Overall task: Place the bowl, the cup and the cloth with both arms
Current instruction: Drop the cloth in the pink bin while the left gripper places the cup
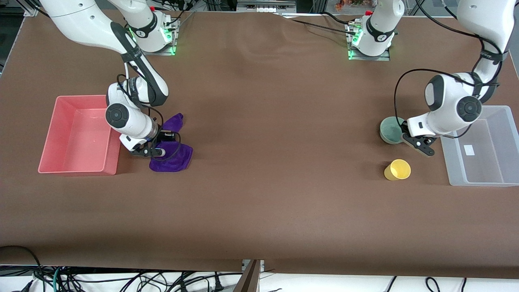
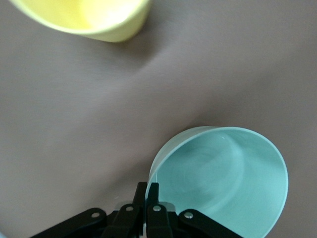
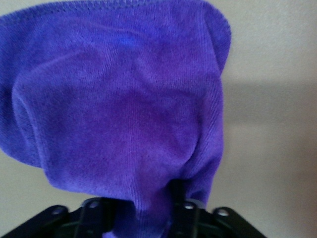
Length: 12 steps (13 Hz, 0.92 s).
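One grasp made, nothing binned: right pincer (image 1: 156,153) is still closing on the cloth (image 1: 173,156), left pincer (image 1: 421,147) clamps the bowl (image 1: 390,129), cup (image 1: 397,169) at its 5 o'clock waits on the tabletop (image 1: 275,142).

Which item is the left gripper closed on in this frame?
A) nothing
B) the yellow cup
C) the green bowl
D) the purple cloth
C: the left gripper pinches the rim of the green bowl, while the yellow cup stands free on the table, nearer to the front camera.
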Tool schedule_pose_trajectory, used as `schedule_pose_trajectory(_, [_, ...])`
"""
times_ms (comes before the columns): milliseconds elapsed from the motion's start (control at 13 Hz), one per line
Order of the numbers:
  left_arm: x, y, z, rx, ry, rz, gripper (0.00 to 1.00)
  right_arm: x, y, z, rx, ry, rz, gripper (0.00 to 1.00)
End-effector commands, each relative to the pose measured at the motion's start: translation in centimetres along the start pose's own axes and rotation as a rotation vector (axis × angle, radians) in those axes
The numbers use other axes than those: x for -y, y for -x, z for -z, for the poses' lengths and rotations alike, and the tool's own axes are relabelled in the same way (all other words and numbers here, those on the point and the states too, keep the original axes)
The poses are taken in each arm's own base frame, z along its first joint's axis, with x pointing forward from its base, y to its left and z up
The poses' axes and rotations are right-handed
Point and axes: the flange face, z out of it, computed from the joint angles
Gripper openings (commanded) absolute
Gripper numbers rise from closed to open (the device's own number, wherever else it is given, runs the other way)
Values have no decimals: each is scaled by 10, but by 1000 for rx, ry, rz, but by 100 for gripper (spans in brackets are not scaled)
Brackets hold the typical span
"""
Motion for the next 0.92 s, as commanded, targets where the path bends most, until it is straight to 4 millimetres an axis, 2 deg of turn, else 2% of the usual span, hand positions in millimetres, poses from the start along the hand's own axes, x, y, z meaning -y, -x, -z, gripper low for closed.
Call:
schedule_pose_trajectory(0, [46, 5, 81, 48, 12, -29, 0, -2, -6, 44, 11, 19, 0, 0])
schedule_pose_trajectory(77, [68, 12, 109, 71, 36, -27, 0, -2, -12, 72, 30, 32, 6, 0])
schedule_pose_trajectory(154, [87, 18, 130, 83, 52, -29, 0, -8, -19, 110, 65, 49, -2, 0])
schedule_pose_trajectory(308, [128, 40, 157, 72, 56, -44, 0, -45, -28, 186, 162, 63, 45, 0])
schedule_pose_trajectory(385, [153, 56, 162, 57, 44, -46, 0, -77, -28, 219, 230, 65, 78, 0])
schedule_pose_trajectory(462, [177, 74, 160, 46, 42, -51, 0, -115, -23, 255, 284, 58, 93, 0])
schedule_pose_trajectory(538, [199, 90, 152, 40, 45, -56, 0, -145, -18, 279, 321, 41, 131, 0])
schedule_pose_trajectory(615, [220, 107, 138, 40, 55, -53, 0, -180, -12, 291, 351, 23, 153, 0])
schedule_pose_trajectory(692, [233, 113, 126, 37, 62, -59, 0, -214, -5, 294, 365, 6, 162, 0])
schedule_pose_trajectory(769, [240, 120, 104, 47, 88, -60, 0, -245, -2, 290, 370, 4, 179, 0])
schedule_pose_trajectory(846, [249, 125, 82, 52, 90, -52, 0, -264, -2, 283, 370, 16, 203, 0])
